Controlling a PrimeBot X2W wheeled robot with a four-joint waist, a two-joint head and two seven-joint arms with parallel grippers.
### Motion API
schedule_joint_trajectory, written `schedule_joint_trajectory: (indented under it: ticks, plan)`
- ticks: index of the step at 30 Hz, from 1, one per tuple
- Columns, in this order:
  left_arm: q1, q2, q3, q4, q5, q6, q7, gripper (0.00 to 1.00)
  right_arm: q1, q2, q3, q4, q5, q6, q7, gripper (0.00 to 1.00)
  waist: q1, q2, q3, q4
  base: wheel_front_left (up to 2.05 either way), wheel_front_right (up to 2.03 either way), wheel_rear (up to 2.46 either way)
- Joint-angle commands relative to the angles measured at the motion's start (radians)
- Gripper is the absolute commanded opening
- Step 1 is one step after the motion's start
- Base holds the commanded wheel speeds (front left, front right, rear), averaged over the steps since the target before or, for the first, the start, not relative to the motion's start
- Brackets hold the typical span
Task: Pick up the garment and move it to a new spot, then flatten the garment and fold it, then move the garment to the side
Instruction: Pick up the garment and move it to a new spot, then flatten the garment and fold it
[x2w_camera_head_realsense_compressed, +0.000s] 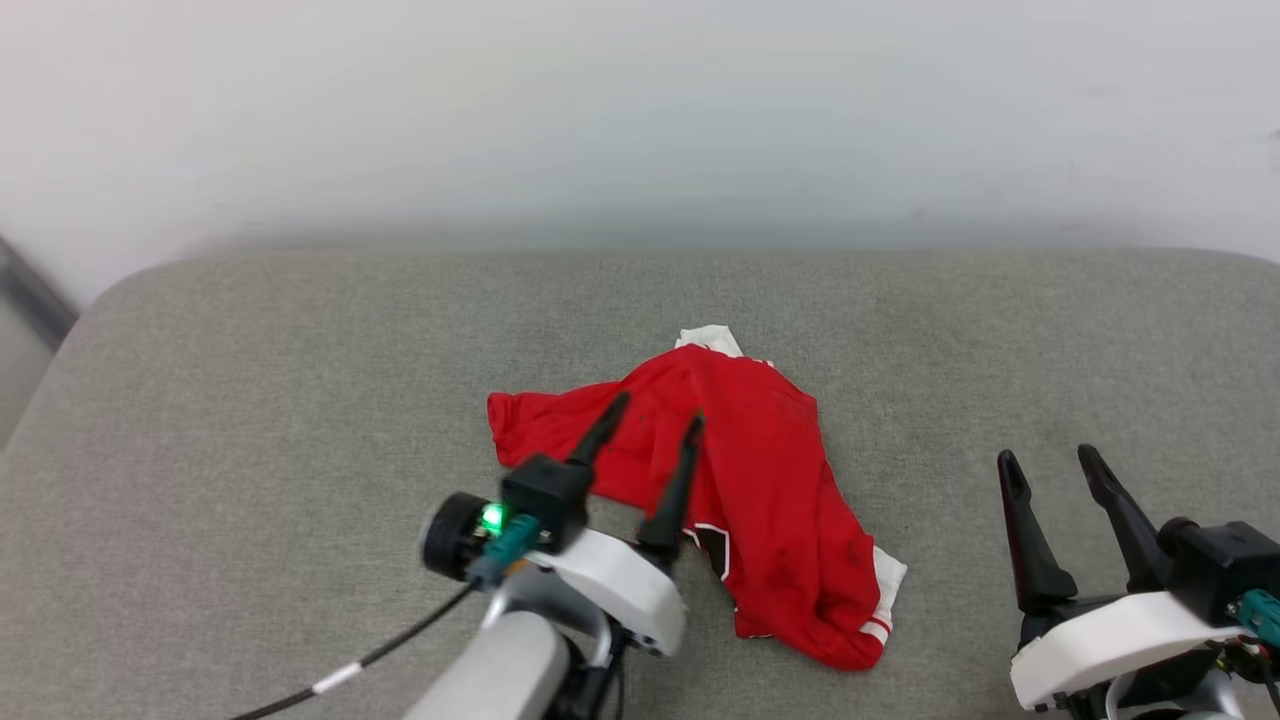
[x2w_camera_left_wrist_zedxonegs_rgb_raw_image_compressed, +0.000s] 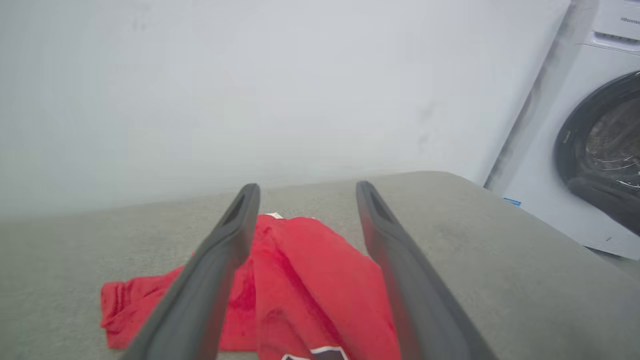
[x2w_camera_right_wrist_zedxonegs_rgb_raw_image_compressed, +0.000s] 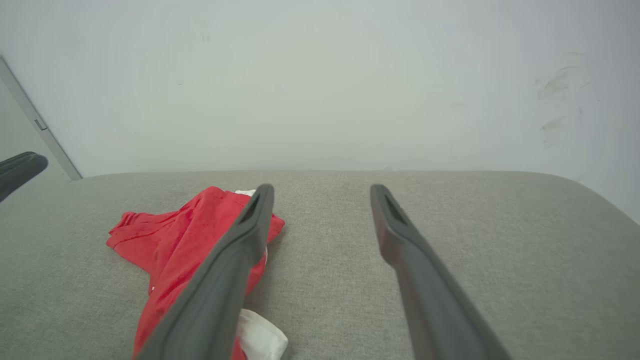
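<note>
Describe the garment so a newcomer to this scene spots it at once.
A wide grey padded surface stands against a white wall. Near its middle, by the open left gripper, lies the garment in a crumpled heap. It is bright red against the grey, with a white, red-striped sleeve end and a scrap of black print.

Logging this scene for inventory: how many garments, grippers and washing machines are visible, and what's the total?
garment: 1
grippers, left gripper and right gripper: 2
washing machine: 1
Total: 4
</note>
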Motion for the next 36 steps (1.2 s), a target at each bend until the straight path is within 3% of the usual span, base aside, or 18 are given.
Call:
schedule_joint_trajectory:
  ticks: [1, 7, 14, 27, 31, 36]
  plan:
    - [0.006, 0.017, 0.019, -0.004, 0.001, 0.016, -0.009, 1.0, 0.018, 0.001, -0.005, -0.005, 0.0, 0.0, 0.001, 1.0, 0.0001, -0.0001, -0.011, 0.005, 0.0, 0.0, 0.0]
    - [0.055, 0.088, 0.125, -0.013, -0.02, 0.082, -0.029, 1.0, 0.049, 0.001, -0.014, -0.014, -0.009, 0.0, 0.011, 1.0, 0.0001, -0.0001, -0.032, 0.002, 0.0, 0.0, 0.0]
    - [0.129, 0.167, 0.179, -0.015, -0.047, 0.095, -0.027, 1.0, 0.086, 0.001, -0.025, -0.026, -0.015, 0.0, 0.023, 1.0, 0.0001, -0.0001, -0.05, -0.007, 0.0, 0.0, 0.0]
    - [0.153, 0.189, 0.186, -0.059, -0.069, 0.107, -0.002, 1.0, 0.08, 0.001, -0.009, -0.049, -0.02, 0.0, 0.033, 1.0, 0.0001, -0.0001, -0.041, -0.016, 0.0, 0.0, 0.0]
    - [0.12, 0.193, 0.183, -0.065, -0.076, 0.097, 0.021, 1.0, 0.072, 0.001, -0.014, -0.054, -0.017, 0.0, 0.035, 1.0, 0.0001, -0.0001, -0.031, -0.014, 0.0, 0.0, 0.0]
    - [-0.011, 0.202, 0.143, -0.047, -0.072, 0.033, 0.123, 1.0, 0.043, 0.001, -0.016, -0.068, -0.021, 0.0, 0.04, 1.0, 0.0001, -0.0001, 0.025, -0.009, 0.0, 0.0, 0.0]
